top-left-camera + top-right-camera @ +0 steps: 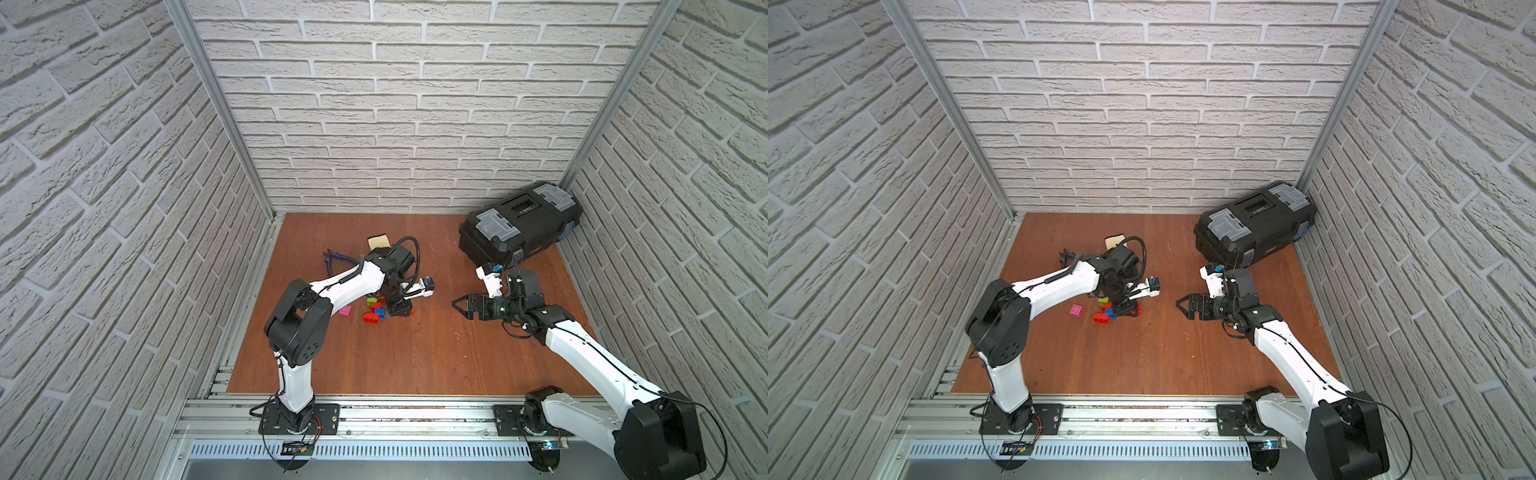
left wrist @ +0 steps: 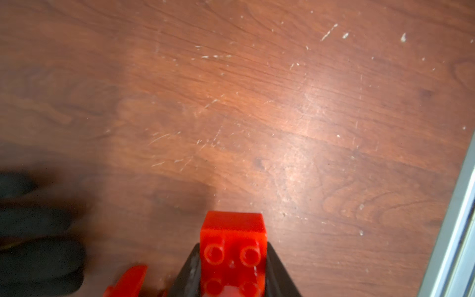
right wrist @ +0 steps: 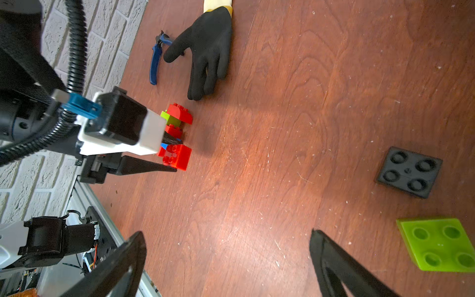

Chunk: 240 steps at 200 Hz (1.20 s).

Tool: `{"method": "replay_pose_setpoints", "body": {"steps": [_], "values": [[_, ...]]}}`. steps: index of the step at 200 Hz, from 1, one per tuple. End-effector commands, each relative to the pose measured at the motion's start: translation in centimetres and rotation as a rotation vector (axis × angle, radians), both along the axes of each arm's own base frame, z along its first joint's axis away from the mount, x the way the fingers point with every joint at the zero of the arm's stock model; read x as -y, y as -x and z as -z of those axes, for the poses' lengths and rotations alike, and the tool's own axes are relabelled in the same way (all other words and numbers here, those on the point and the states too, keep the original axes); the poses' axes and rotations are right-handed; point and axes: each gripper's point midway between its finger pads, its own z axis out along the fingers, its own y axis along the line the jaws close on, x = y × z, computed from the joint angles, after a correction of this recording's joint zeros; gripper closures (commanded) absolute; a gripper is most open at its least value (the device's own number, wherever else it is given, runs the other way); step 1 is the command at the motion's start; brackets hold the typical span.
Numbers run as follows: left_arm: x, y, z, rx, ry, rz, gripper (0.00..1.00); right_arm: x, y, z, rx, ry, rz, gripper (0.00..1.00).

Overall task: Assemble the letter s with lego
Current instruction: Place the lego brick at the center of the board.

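Just 9 o'clock of the table (image 1: 415,353) centre in both top views, the lego pile (image 1: 374,309) sits under the L gripper (image 2: 232,245), which is clenched on a red brick (image 2: 232,228), studs twd its wrist cam. A pink brick (image 1: 345,310) lies alone at 9 o'clock of the pile. The R gripper (image 1: 459,307), at 3 o'clock of centre, is spread wide w/ nothing btwn, aimed twd 9. Its wrist view shows a black brick (image 3: 408,172) & a lime brick (image 3: 439,246) nearby, apart, studs up. Glove (image 3: 208,51) & pliers (image 3: 155,61) lie at 11 o'clock of the pile; toolbox (image 1: 519,224) in the 1 o'clock corner.
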Motion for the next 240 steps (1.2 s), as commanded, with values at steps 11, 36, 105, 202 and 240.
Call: {"method": "replay_pose_setpoints", "body": {"steps": [11,36,105,202,240], "values": [[1.9,-0.4,0.4,0.039,0.010,0.088,0.69,0.6,0.4,-0.1,0.018,0.023,0.010,0.00],[2.1,-0.7,1.5,0.056,-0.030,0.111,0.69,0.7,0.6,0.3,0.011,0.030,0.013,0.00],[2.7,-1.3,3.6,0.077,-0.060,0.140,0.68,0.6,0.6,0.4,0.015,0.016,0.012,0.01],[2.3,-0.5,5.0,0.088,-0.086,0.247,0.55,0.5,0.6,0.5,0.019,0.011,0.008,0.01],[2.5,-0.8,4.0,0.139,-0.058,0.265,0.44,0.3,0.4,0.3,0.021,0.000,0.004,0.01]]}}
